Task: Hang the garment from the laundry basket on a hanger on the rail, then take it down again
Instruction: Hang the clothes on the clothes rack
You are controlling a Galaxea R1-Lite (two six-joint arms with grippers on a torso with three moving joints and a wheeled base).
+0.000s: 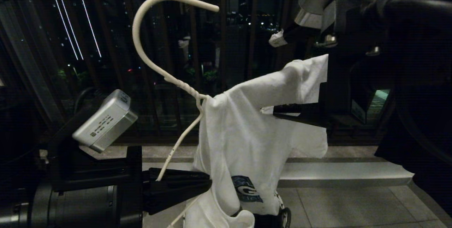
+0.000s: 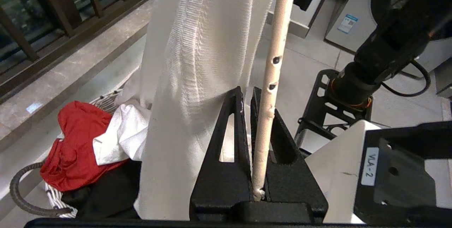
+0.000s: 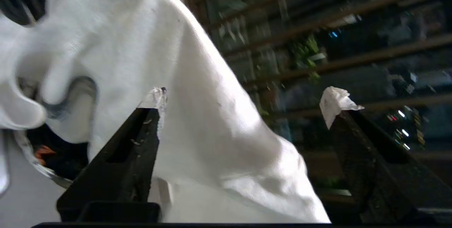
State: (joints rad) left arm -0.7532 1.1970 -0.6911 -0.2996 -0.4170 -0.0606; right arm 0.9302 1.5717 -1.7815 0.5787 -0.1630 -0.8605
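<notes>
We hold the hanger (image 1: 166, 44) up in front of the balcony railing (image 1: 106, 27), our left gripper (image 2: 251, 122) pinching its wire arm near the end. The garment (image 1: 247, 132) drapes over the hanger's other side, beside the twisted neck, its lower part trailing into the laundry basket (image 2: 53, 199) beneath it, where a red cloth (image 2: 74, 150) lies. Our right gripper (image 3: 243, 108) stands spread wide, the garment's sleeve between its fingers.

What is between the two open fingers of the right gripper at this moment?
In the right wrist view, white T-shirt cloth lies between the spread fingers of the right gripper, nearer one finger; neither visibly pinches it.
</notes>
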